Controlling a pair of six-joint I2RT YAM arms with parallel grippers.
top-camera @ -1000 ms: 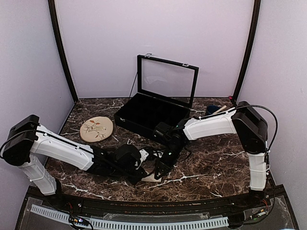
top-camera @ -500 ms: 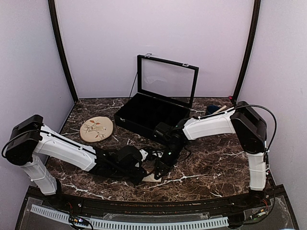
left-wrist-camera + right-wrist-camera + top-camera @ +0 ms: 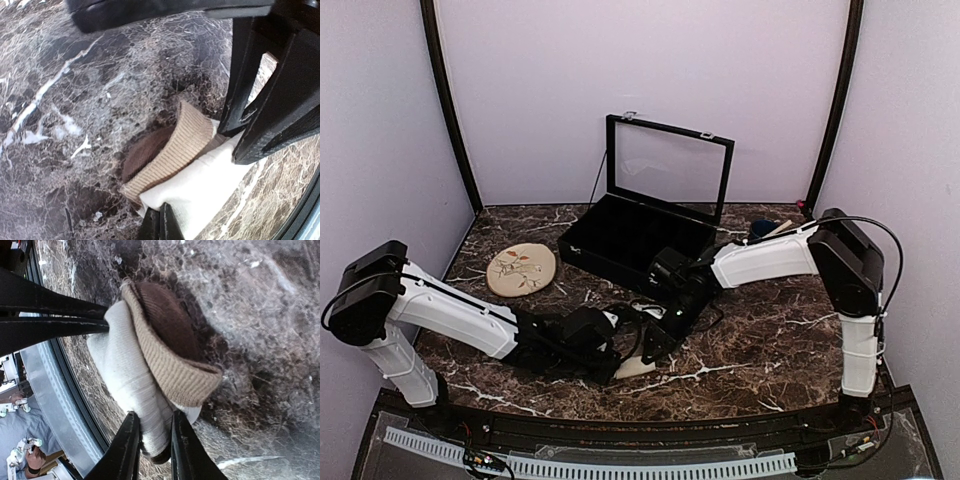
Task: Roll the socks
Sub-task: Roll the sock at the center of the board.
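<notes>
A cream sock (image 3: pixel 640 367) with a tan ribbed cuff and a dark brown band lies folded on the marble near the front edge. In the left wrist view the cream sock (image 3: pixel 200 185) has its white end pinched in my left gripper (image 3: pixel 160 224), whose jaws are shut on the fabric edge. In the right wrist view the sock (image 3: pixel 125 360) runs down between the fingers of my right gripper (image 3: pixel 154 416); they stand a little apart and the white roll fills the gap, touching both. Both grippers meet over the sock in the top view, left gripper (image 3: pixel 618 352) and right gripper (image 3: pixel 650 345).
An open black case (image 3: pixel 635 235) with a glass lid stands at the back centre. A round beige plate (image 3: pixel 521 269) with a leaf pattern lies at the left. Small items sit at the back right corner (image 3: pixel 770 229). The table's front rail is just in front of the sock.
My left arm has lowered its gripper and closed it on the sock. The right gripper has drawn back slightly toward the case. The sock stays in place.
</notes>
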